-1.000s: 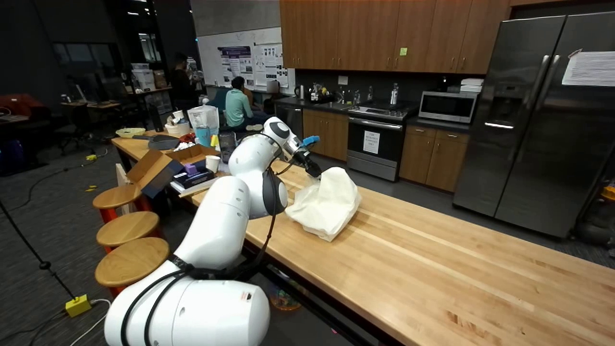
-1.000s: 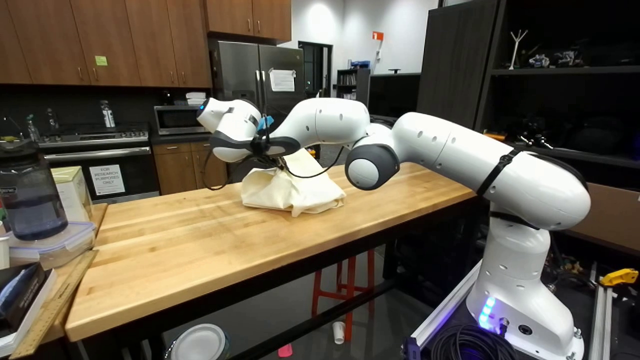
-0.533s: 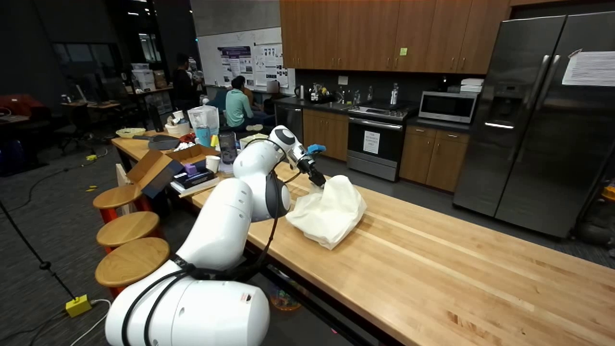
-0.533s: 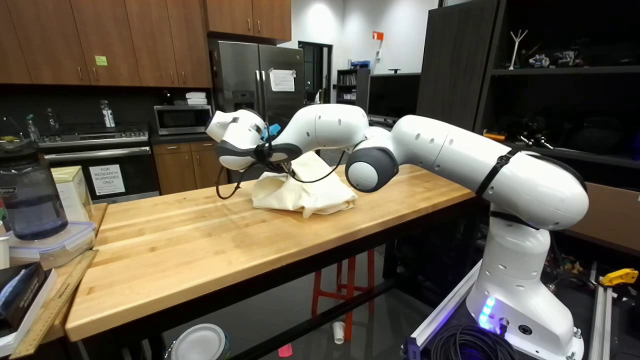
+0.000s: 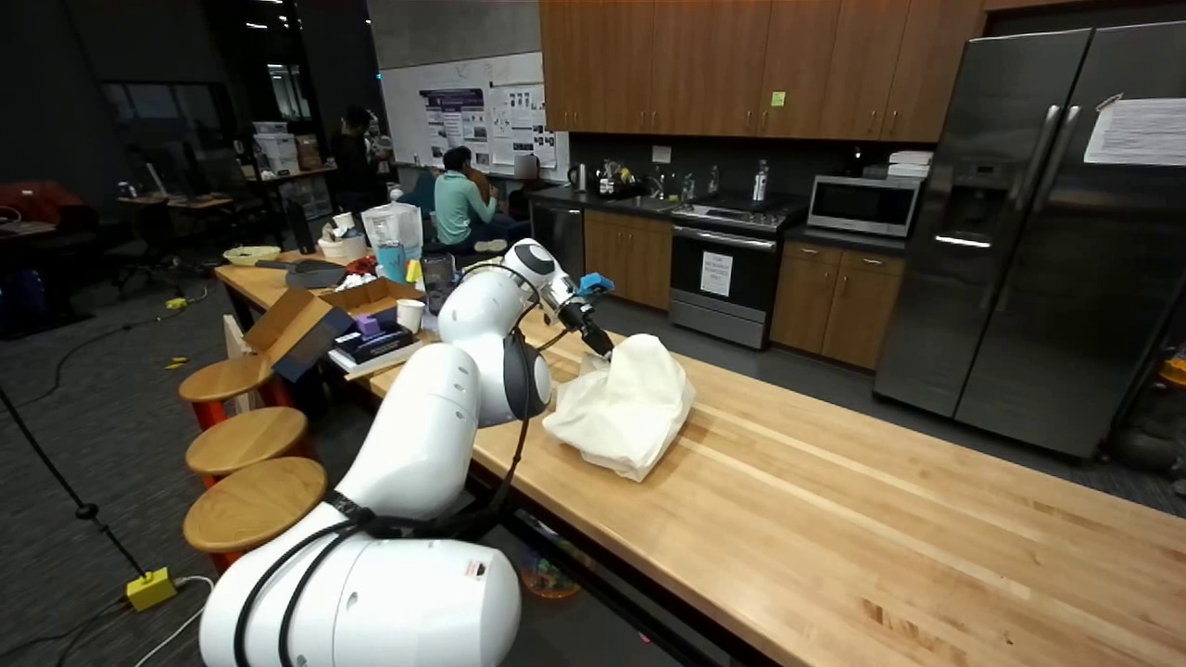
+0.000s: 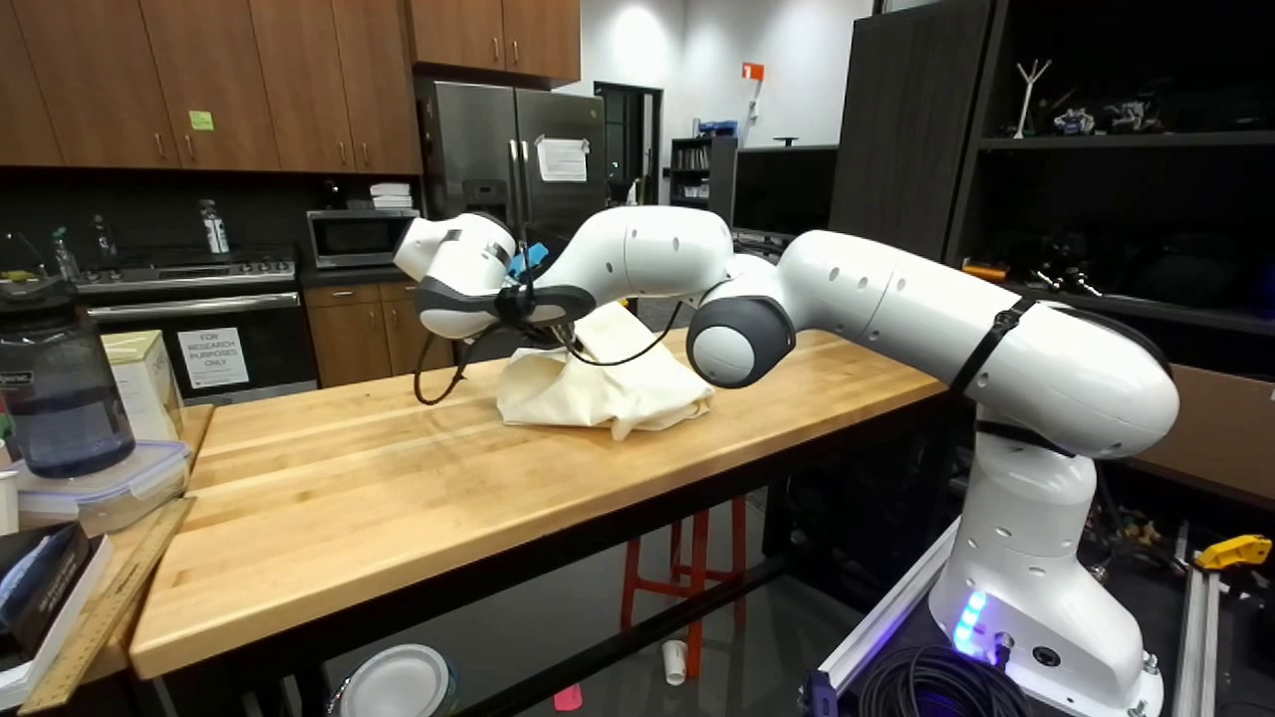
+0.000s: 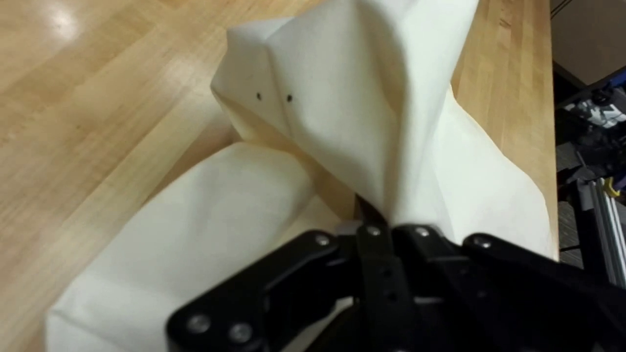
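Cream cloth [image 6: 618, 393] sits crumpled on the table [image 6: 349, 498], one fold pinched in the gripper [image 7: 384, 222], jaws nearly together; in an exterior view loads of table stretches from it toward 8 o'clock, with the near edge [image 6: 618, 500] at 6; at 9, one big bottle [image 6: 65, 398], looks half full, on one lidded tub [image 6: 110, 483]; in an exterior view, three stools [image 5: 255, 505] at 9 too

In wrist view, tips of pincer [image 7: 385, 221] mostly out of sight behind cloth [image 7: 337, 102], itself partly beyond top edge
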Robot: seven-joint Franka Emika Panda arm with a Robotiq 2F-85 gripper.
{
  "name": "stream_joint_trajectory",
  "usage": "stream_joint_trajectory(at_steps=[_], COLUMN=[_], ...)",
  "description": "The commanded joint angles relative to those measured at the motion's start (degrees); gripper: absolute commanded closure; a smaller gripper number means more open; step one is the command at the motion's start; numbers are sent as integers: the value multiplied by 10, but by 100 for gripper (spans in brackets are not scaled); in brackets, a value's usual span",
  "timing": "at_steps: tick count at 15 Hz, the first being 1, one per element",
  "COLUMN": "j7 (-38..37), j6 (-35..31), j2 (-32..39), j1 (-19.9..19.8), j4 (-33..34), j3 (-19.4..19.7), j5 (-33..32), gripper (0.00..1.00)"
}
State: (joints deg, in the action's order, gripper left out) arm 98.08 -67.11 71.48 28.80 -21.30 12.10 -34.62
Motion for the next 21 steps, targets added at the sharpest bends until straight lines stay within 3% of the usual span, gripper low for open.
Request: stream_joint_trajectory(at_steps=[1, 5, 9, 21], j7=[23, 12, 2, -111], j6=[-26, -70, -91, -26], j2=[-21, -9, 1, -33], j1=[30, 47, 27, -157], j4=[-22, -8, 2, -11], j3=[9, 21, 20, 11], j5=[-15, -44, -48, 20], gripper=[99, 99, 99, 99])
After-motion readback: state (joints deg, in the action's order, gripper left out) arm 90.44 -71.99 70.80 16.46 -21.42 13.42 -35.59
